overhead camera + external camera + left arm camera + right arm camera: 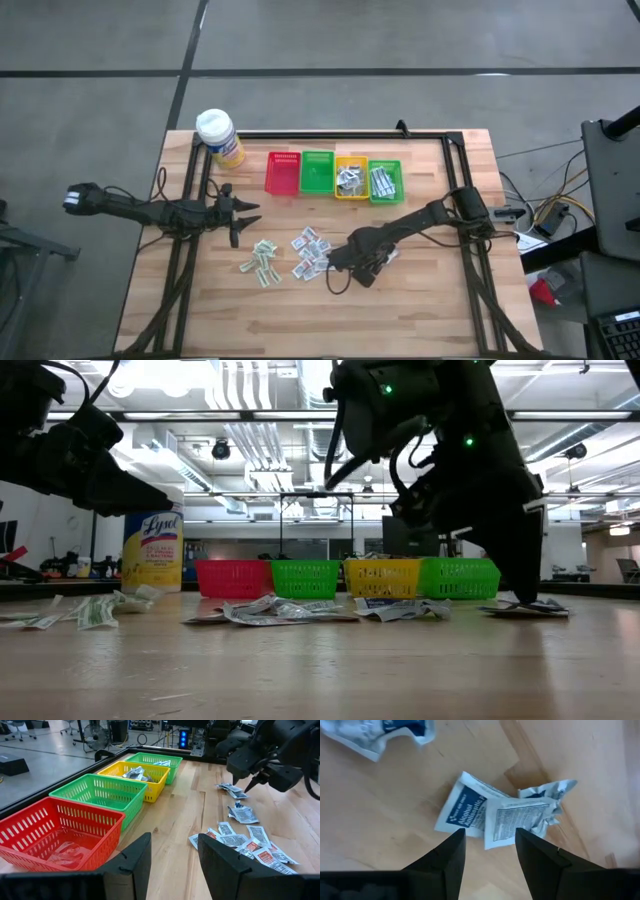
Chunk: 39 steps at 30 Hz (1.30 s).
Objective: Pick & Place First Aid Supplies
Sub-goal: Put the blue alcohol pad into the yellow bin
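First aid supplies lie flat on the wooden table as small packets: a green-printed group (262, 262), a group (310, 250) at the middle, and a few under my right arm. My right gripper (350, 265) points steeply down, open, low over two packets, one blue-printed (465, 810) and one white with grey print (512, 822), which overlap ahead of its fingertips. My left gripper (240, 212) hangs open at the table's left, above the wood, with nothing between its fingers (135, 865). More packets fill the yellow basket (351, 178) and the right-hand green basket (385, 181). My right gripper comes at the two overlapping packets (495, 827) from above with open fingers. In the low view one finger (525, 585) reaches down to a packet's level on the table. I cannot tell whether it touches the paper.
Four baskets stand in a row at the far side: red (283, 172), green (317, 172), yellow, green. A yellow wipes bottle (220, 137) with a white cap stands at the far left. A black frame (330, 134) rims the table. Bare wood lies toward the near edge.
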### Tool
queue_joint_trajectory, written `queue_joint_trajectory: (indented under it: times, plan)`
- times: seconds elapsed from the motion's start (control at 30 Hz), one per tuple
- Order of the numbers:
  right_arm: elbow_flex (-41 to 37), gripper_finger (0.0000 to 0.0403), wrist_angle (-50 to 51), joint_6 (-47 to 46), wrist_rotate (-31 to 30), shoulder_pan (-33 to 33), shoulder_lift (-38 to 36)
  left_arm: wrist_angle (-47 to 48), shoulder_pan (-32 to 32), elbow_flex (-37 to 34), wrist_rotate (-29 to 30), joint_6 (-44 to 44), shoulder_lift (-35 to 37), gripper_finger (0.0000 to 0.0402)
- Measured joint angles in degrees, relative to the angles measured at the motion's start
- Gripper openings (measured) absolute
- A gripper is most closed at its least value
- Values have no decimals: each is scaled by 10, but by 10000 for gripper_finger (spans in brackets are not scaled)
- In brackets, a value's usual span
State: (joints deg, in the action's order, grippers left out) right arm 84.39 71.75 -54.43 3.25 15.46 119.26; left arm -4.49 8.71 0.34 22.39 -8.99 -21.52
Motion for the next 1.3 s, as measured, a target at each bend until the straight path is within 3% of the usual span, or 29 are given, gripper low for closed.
queue_joint_trajectory:
  times: [0.73,1.3]
  plan:
    - [-18,167,-9,7,-24,-5,0,0,0,0,0,0,0,158]
    - [-27,115,-11,3,-49,-6,0,0,0,0,0,0,0,158]
